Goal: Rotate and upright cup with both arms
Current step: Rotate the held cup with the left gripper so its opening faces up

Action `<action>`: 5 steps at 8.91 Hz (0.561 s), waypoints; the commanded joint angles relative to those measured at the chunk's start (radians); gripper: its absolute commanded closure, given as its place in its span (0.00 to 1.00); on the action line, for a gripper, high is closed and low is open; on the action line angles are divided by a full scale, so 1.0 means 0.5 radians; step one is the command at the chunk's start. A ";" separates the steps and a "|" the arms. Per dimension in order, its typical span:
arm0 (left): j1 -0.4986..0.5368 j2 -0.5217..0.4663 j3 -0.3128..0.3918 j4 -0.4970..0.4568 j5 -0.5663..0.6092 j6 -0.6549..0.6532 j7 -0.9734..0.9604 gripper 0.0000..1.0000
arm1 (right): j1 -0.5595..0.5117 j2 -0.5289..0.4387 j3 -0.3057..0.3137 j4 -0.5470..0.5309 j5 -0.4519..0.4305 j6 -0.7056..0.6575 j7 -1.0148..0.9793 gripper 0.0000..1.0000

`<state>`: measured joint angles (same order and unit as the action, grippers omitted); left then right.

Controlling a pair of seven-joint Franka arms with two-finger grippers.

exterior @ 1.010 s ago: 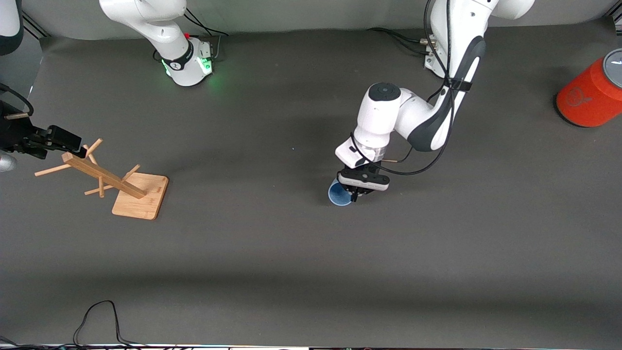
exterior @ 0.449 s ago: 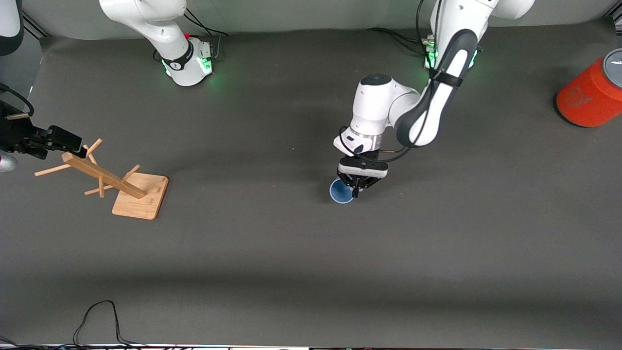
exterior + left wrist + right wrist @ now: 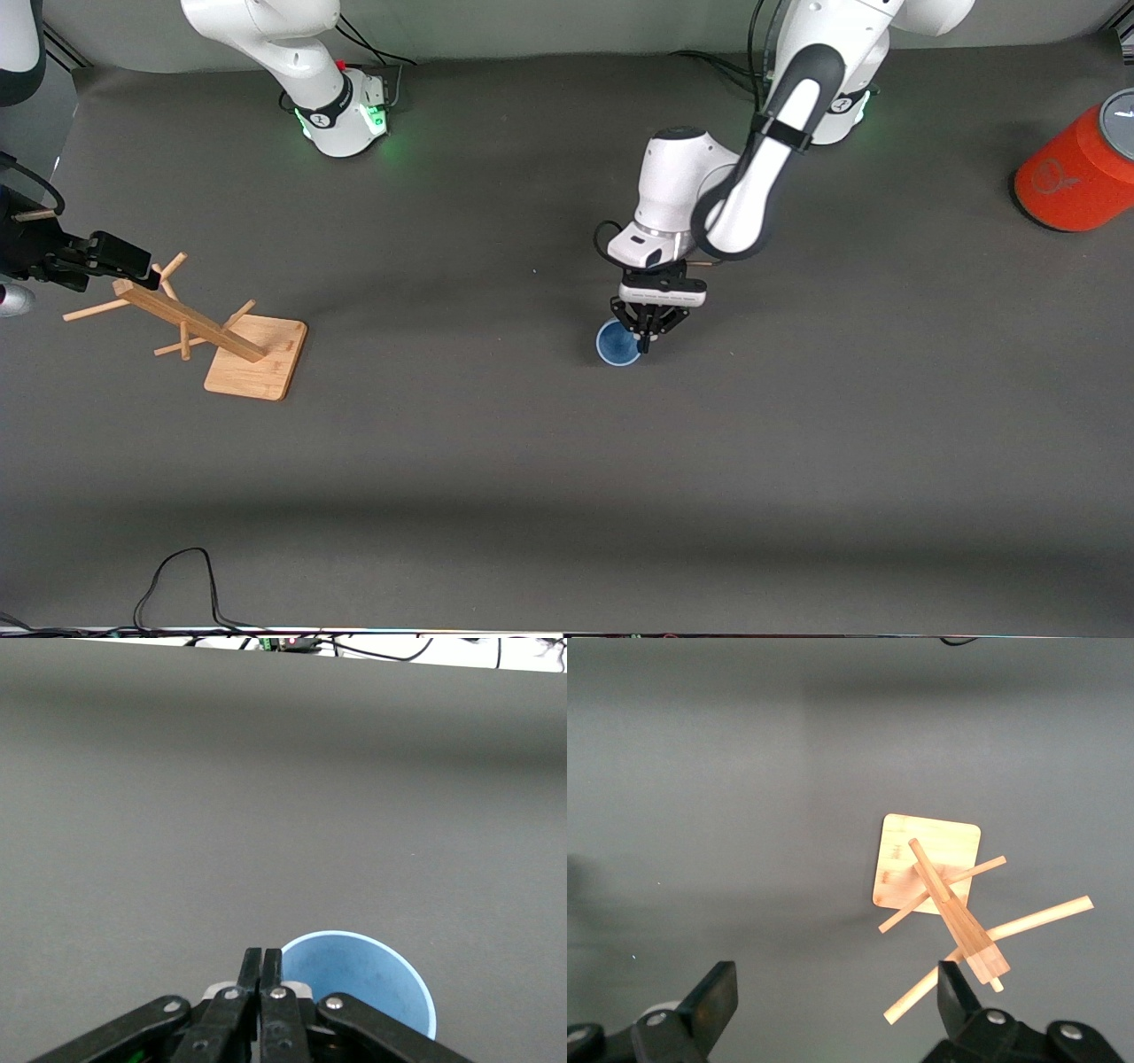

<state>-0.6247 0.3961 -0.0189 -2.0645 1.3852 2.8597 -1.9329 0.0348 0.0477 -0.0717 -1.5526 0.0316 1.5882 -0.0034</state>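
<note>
Tabletop (image 3: 567, 461) of plain dark grey matting

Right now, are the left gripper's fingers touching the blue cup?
Touching. In the left wrist view the left gripper has its fingers shut together on the rim of the cup, with no gap showing.

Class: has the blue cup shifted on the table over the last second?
Yes, slightly: the cup, pinched at its rim by the left tool, has edged toward the robot bases, judged against the wooden rack.
</note>
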 commanded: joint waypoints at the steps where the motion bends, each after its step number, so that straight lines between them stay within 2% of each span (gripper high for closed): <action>1: -0.051 -0.019 0.022 -0.022 0.354 -0.022 -0.452 1.00 | 0.004 0.018 0.002 0.034 -0.032 -0.016 -0.033 0.00; 5: -0.165 0.057 0.019 -0.007 0.687 -0.243 -0.870 1.00 | 0.004 0.015 0.002 0.028 -0.072 -0.016 -0.036 0.00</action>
<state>-0.6846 0.4181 -0.0189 -2.0717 1.6786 2.7699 -2.3007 0.0349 0.0502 -0.0717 -1.5525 0.0150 1.5882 -0.0034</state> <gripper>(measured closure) 0.974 0.000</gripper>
